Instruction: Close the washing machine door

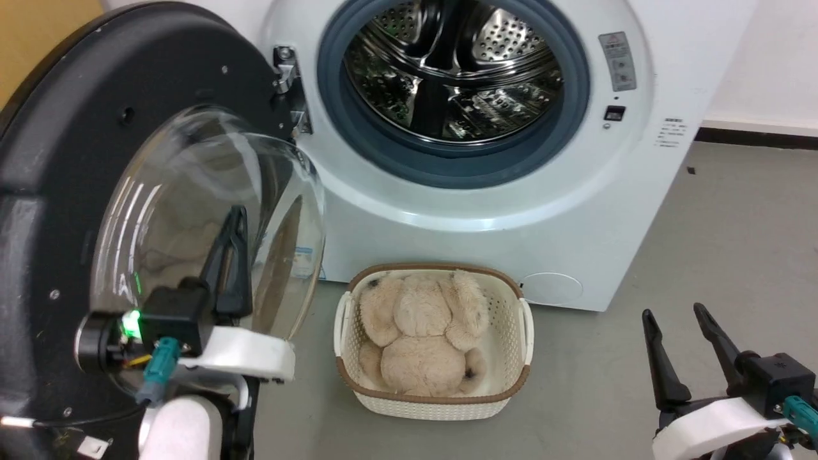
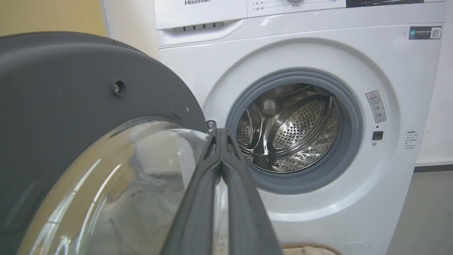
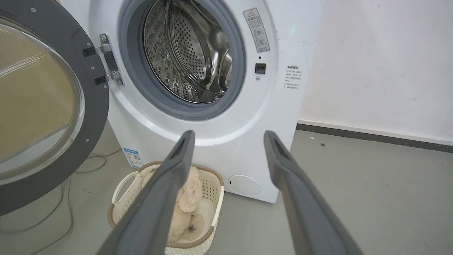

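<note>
Washing machine door: stood wide open, left of frame, hinged to washing machine. Left gripper: fingers closed together before the glass bowl; contact unclear. Right gripper: spread, empty, lower right. Judged best: press outer face near free rim, sweeping toward the machine.

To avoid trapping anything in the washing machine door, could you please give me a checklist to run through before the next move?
1. Opening: drum and gasket have nothing hanging out: ok.
2. Pushing tool: left gripper is shut: ok.
3. Pushing position: it sits on the inner side of the washing machine door, by the glass bowl, likely in the closing path: not ok.
4. Other arm: right gripper is open, low, away from the door: ok.
5. Floor: whether the basket with the plush toy lies under the door's sweep: cannot tell.
</note>
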Controlling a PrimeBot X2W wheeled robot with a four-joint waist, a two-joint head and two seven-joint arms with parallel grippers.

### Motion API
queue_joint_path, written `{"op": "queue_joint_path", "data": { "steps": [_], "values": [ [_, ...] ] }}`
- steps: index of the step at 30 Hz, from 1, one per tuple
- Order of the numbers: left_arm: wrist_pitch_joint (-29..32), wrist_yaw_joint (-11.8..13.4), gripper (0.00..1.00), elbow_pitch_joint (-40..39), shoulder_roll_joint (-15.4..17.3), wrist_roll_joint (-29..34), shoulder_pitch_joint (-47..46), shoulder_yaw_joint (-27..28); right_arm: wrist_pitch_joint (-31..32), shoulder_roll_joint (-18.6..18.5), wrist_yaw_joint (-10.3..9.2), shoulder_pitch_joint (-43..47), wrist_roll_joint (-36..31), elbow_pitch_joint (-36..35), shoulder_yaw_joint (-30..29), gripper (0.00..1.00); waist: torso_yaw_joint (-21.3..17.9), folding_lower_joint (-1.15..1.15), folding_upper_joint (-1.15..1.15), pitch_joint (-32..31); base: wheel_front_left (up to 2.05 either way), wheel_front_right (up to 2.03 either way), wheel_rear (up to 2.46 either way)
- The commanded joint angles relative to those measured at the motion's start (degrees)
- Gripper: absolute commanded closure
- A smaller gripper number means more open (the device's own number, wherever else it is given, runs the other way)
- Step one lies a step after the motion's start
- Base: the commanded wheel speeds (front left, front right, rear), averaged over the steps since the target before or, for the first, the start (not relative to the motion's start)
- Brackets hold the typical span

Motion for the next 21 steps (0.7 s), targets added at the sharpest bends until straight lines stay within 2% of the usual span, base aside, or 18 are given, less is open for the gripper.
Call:
{"op": "queue_joint_path", "data": {
  "steps": [1,11,21],
  "values": [
    [-0.6,-0.3,1.0,-0.9,0.5,-0.5,-2.2,0.1,-0.8,0.1,0.02,-1.3,0.3,-0.1,-0.5,0.0,0.8,0.0,0.0,0.3,0.0,0.0,0.0],
    [-1.8,-1.6,1.0,-2.8,1.1,-2.8,-8.0,2.7,-2.0,0.1,0.02,-1.7,0.8,-0.4,-1.7,0.0,4.8,0.0,0.0,1.1,0.0,0.0,0.0],
    [-3.0,-4.0,1.0,-4.4,1.4,-6.2,-13.1,8.2,-3.2,0.2,0.02,-2.2,1.0,-0.2,-2.9,0.0,10.1,0.0,0.0,1.9,0.0,0.0,0.0]
  ]
}}
